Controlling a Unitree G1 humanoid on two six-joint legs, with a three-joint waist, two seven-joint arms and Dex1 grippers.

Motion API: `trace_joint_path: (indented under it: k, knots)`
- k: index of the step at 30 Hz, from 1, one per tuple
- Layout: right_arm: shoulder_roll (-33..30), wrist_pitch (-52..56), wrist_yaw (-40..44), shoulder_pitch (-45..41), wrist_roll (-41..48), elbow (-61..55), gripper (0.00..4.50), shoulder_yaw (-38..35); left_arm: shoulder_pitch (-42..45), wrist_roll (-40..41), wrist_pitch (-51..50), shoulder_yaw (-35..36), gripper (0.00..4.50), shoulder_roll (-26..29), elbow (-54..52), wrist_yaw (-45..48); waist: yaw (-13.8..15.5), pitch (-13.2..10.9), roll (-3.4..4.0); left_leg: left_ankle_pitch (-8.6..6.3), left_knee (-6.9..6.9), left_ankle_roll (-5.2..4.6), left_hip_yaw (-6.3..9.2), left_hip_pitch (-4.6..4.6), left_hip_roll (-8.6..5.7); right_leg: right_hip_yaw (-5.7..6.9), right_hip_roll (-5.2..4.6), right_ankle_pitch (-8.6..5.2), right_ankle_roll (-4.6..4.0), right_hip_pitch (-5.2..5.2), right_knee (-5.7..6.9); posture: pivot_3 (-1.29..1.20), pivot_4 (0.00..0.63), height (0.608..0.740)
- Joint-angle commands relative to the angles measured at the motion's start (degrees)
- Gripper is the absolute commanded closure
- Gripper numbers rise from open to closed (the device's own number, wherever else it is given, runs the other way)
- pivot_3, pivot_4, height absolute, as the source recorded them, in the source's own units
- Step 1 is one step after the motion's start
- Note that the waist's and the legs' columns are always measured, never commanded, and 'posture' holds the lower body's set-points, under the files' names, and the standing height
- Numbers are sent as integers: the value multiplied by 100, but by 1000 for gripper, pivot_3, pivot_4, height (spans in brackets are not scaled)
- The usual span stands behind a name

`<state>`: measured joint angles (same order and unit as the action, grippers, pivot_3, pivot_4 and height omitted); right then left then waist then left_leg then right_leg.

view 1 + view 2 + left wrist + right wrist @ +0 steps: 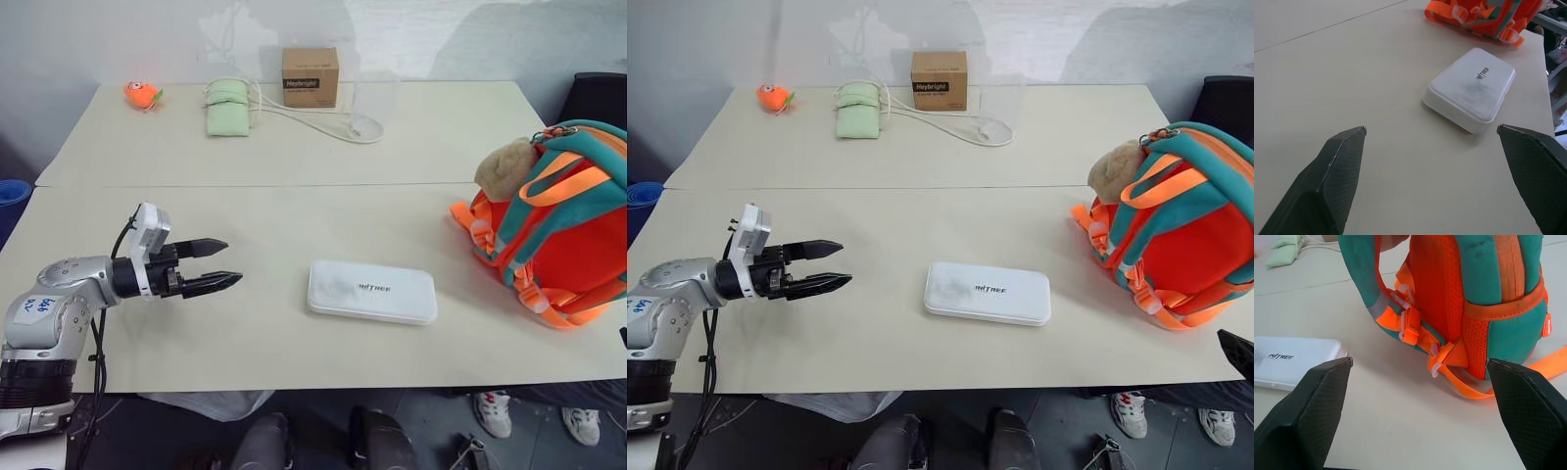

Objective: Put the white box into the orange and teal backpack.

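White box (372, 291) flat near counter's (294, 211) front edge, long axis toward left hand (217, 265), nearer and released; right hand (1418, 382) released, facing orange and teal backpack (563, 220).

Bare worktop (245, 333) lies between the left gripper (227, 264), fingers spread, and the box (372, 291). Backpack (563, 225) stands right of the box, a bare gap between.
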<state>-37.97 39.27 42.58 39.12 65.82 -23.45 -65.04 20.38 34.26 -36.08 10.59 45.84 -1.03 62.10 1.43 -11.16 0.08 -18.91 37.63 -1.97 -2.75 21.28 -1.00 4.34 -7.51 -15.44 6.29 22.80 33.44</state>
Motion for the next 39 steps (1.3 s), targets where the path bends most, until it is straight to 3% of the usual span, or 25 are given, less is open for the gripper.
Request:
trace_joint_path:
  k: [1, 6, 9, 12, 19, 20, 26, 32, 39]
  knots:
    - [-32, 1, -121, 33, 9, -248, 39, -41, 70, -78, 153, -3, 0, 76, -63, 48, -1, 0, 0, 0, 0, 1, 0, 0, 0, 0, 0, 0, 0, 0, 0, 0, 150, 740]
    - [-265, 275, -442, -24, 670, -854, 39, -154, 22, -454, 666, -246, 0, 50, -148, 126, -1, 0, 0, 7, 0, 12, -2, 0, -1, -2, -1, 0, 0, 1, 0, 0, 150, 740]
    - [-461, 390, -366, -1, 1071, -1528, 972, 109, 13, -588, 940, -602, 898, 40, -254, 489, -2, 0, 0, 5, 0, 9, -3, -2, 1, -3, 1, 0, 0, 1, 3, 0, 150, 740]
    - [-616, 422, -772, -268, 912, -1793, 2051, 811, 312, -1057, 1438, -970, 1882, -272, 124, 278, 12, 3, -6, 5, 2, 8, -2, -3, 5, -1, 5, 0, 0, -1, 3, 0, 150, 740]
    - [-757, 335, -1250, -1084, -489, -1757, 4487, 2602, 716, -2046, 2341, -1726, 4071, -993, 853, -125, 20, 4, -8, 21, 28, -23, -4, 13, -5, 2, 2, 4, 8, 0, 4, 0, 150, 740]
    - [-757, 281, -1274, -1230, -759, -1677, 4500, 2882, 767, -2085, 2398, -1793, 4418, -1075, 939, -94, 20, 4, -8, 21, 33, -24, -5, 19, -5, 4, 3, 5, 9, 5, 7, 0, 150, 740]
    - [-579, -119, -1887, -2343, -2715, -626, 4500, 4509, 998, -2369, 2386, -2188, 4466, -1466, 1159, -119, -4, 6, -12, 23, 52, -28, -16, 23, -10, 5, 6, 7, 14, 10, 23, 0, 150, 740]
    - [7, -395, -2173, -3472, -3598, 466, 4500, 5293, 965, -2512, 2524, -2371, 4466, -1641, 1105, -88, -31, 8, -17, 34, 57, -27, -24, 18, -9, 7, 9, 9, 17, 19, 47, 0, 150, 740]
    - [513, -385, -2129, -4361, -3826, 871, 4500, 5523, 728, -2271, 2103, -2306, 4466, -1716, 538, -29, -43, 9, -18, 40, 61, -30, -40, 7, -8, -1, 5, 13, 21, 19, 62, 0, 150, 740]
